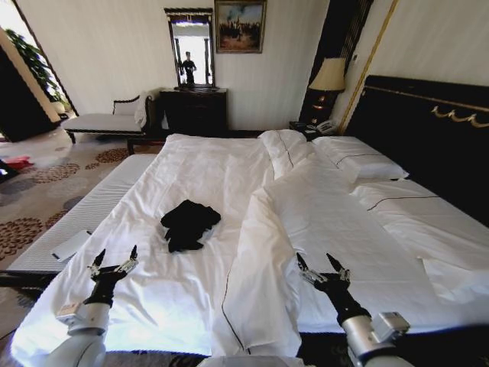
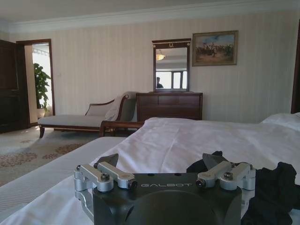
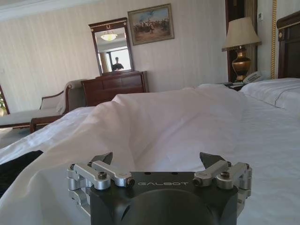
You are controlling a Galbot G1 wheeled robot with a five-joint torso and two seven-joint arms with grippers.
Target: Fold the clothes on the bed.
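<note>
1. The T-shirt [image 1: 189, 223] lies in a crumpled black heap on the bed [image 1: 191, 164], on the flat duvet, well in from the near edge and to the left of the big ridge of bunched duvet [image 1: 263, 252] that runs away from that edge.
2. The left claw [image 1: 113, 264] hangs over the near left part of the bed, its fingers spread wide with nothing between them.
3. The right claw [image 1: 323, 267] hangs over the near right part, beyond the ridge, equally wide open and empty.
4. What matters for the reach, as I judge it: the shirt lies ahead of the left claw and off to its right, with open duvet between them. The right claw has the ridge between it and the shirt, so the left arm looks the nearer and the better placed.
5. The heap has no clear long axis; it is roughly as wide as it is deep, so it probably needs spreading flat before any fold.
6. The left wrist view puts the shirt [image 2: 274, 192] close past the claw [image 2: 161, 166], with dark cloth bulging just beyond one fingertip, apart from it as far as I can tell.
7. The right wrist view, past its own claw [image 3: 157, 164], gives a wall of white duvet [image 3: 173, 122] and a dark sliver at the picture's edge, likely the shirt [image 3: 14, 168].
</note>
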